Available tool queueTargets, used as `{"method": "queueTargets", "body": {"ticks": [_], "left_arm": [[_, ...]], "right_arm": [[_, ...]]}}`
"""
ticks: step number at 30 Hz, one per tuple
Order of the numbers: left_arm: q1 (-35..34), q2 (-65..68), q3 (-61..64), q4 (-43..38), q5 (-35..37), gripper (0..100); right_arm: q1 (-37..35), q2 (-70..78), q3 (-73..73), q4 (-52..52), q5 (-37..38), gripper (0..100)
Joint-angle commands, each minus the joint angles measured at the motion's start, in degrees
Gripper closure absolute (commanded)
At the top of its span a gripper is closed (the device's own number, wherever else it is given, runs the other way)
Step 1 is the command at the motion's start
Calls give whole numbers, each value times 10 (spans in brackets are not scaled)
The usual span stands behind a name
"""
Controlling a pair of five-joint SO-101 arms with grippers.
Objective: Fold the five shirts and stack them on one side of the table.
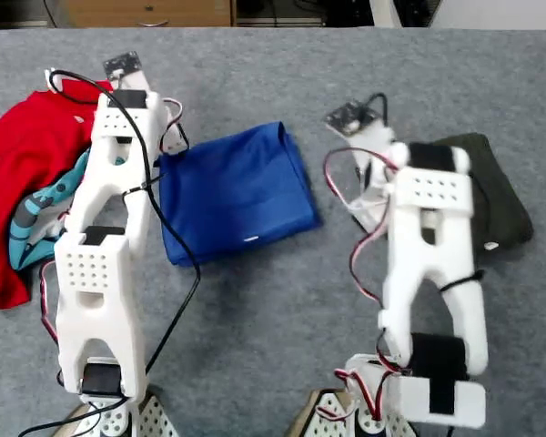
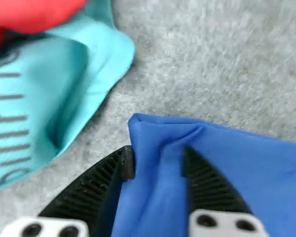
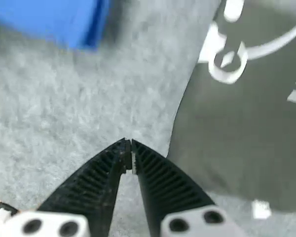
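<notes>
Left jaws open around blue shirt (image 1: 237, 187), grey table (image 1: 282, 309), wooden cabinet (image 1: 150, 11)

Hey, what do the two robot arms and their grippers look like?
Both arms, the left arm and right arm, are white plastic with grids of small holes and black motor blocks; red and white wires loop along them, plus a black cable on the left. Left gripper and right gripper have black ribbed tapering fingers on white mounts.

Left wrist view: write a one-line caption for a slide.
The left hand is open around a corner of the blue shirt on the table, beside a teal shirt and a red shirt.
</notes>
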Motion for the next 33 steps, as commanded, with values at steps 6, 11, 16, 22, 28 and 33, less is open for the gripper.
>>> {"method": "queueTargets", "body": {"ticks": [6,11,16,22,28,33], "left_arm": [[-23,-84,-151,164,-30,809],[-42,-101,-195,246,-71,966],[-62,-132,-86,246,-98,981],[-28,-243,112,222,-113,980],[4,-414,381,52,-110,980],[14,-483,566,-111,-107,977]], "right_arm": [[-52,217,-277,21,-49,994],[-122,370,-482,78,-73,994],[-153,544,-720,148,-106,994],[-177,689,-981,205,-105,994],[-190,731,-1062,186,-104,994],[-189,761,-1062,123,-104,994]]}}
